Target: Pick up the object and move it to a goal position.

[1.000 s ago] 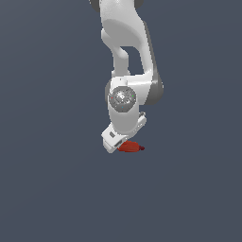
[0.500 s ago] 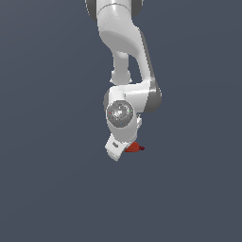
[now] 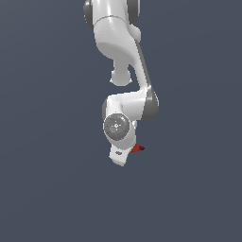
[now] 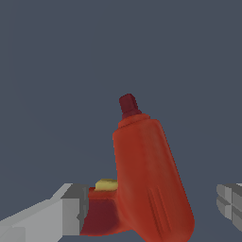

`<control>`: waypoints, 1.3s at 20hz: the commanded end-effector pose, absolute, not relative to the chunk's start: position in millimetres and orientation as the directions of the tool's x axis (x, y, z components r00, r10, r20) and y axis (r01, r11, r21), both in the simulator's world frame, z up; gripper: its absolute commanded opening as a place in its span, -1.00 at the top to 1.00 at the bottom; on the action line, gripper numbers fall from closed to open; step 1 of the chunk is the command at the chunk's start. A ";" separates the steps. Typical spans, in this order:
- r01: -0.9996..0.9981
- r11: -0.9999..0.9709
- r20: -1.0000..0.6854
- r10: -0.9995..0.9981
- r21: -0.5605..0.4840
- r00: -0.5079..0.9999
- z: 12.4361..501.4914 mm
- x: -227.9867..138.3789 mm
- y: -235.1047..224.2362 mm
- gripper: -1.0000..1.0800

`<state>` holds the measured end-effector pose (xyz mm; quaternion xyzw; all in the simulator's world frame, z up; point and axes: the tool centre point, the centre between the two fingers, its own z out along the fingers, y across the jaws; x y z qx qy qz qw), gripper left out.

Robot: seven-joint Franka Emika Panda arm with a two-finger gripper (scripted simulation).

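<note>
Uniform slate-grey background fills both views; no table edge or other support shows. No container is in view.

The white arm (image 3: 124, 71) descends from the top of the exterior view, and its wrist housing hides most of the end effector (image 3: 126, 156). The object (image 3: 138, 148), glossy red, shows only as a small sliver at the exterior view's right of the wrist.

In the wrist view the object (image 4: 149, 182) stands between the two grey fingers (image 4: 71, 210), its narrow dark-red tip pointing away from the camera. A darker flared part with a small yellow patch touches one finger. The other finger stands clear of the red body, so a firm grasp cannot be told.

Compared with the exterior view 0.5 s ago, the wrist has turned and the red sliver is more hidden by the housing.
</note>
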<state>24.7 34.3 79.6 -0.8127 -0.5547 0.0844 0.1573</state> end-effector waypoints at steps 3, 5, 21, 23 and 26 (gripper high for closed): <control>0.897 -0.235 0.085 0.955 -0.374 0.285 71.4 24.6 35.6 -1.00; 0.903 -0.199 0.103 0.962 -0.382 0.255 68.5 24.5 36.0 -1.00; 0.913 -0.093 0.159 0.973 -0.398 0.169 59.0 23.4 37.0 -1.00; 0.913 -0.093 0.159 0.973 -0.398 0.168 55.1 21.8 37.9 -1.00; 0.913 -0.090 0.161 0.973 -0.398 0.166 44.8 17.3 40.6 -1.00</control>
